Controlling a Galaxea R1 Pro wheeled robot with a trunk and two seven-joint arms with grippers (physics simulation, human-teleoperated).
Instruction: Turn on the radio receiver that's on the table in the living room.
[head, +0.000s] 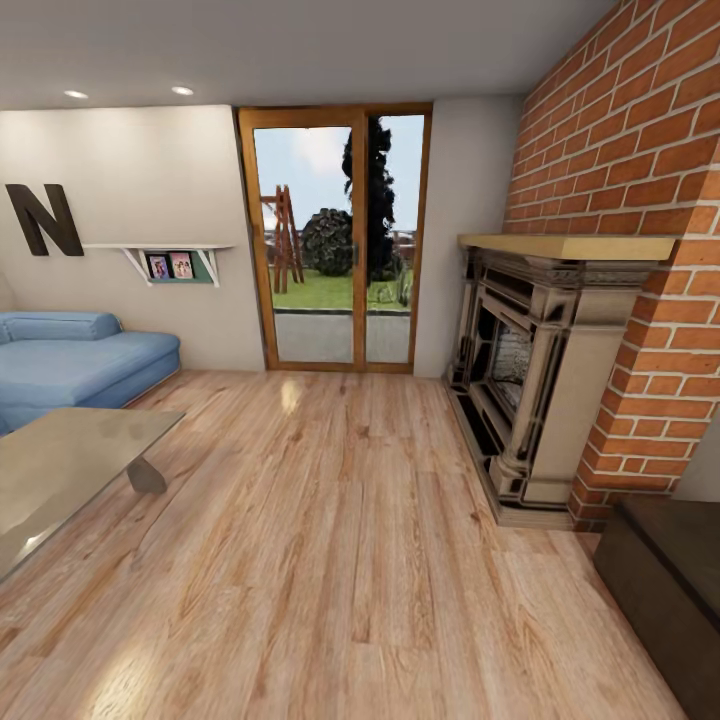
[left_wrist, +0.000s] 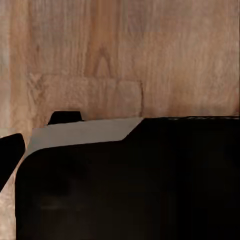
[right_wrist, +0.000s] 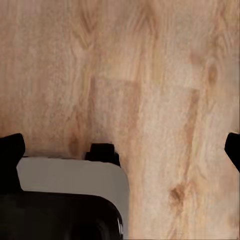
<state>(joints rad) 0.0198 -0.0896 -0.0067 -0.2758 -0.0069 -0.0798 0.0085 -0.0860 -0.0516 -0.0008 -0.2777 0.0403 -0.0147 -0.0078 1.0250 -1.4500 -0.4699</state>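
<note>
while both arms hang low with their cameras looking down at the wood plank floor (right_wrist: 165, 100), little of either hand can be made out: the left hand (left_wrist: 10, 157) and the right hand (right_wrist: 120, 145) show as dark finger tips at the picture edges above the robot's dark and grey base (left_wrist: 130, 180), and i cannot tell how wide either stands, nor that anything is held.

outward, in the head view, the coffee table sits at about 8 o'clock, its glossy grey top cut off by the frame, with the blue sofa (head: 80, 360) behind it at 9 o'clock. the glass door (head: 335, 240) lies at 12 o'clock and the brick fireplace (head: 530, 380) at 3 o'clock.

the radio receiver cannot be seen on the visible part of the coffee table. i judge such a small box light, stiff and apt to slide on glass, so its switch wants a gentle press.
</note>
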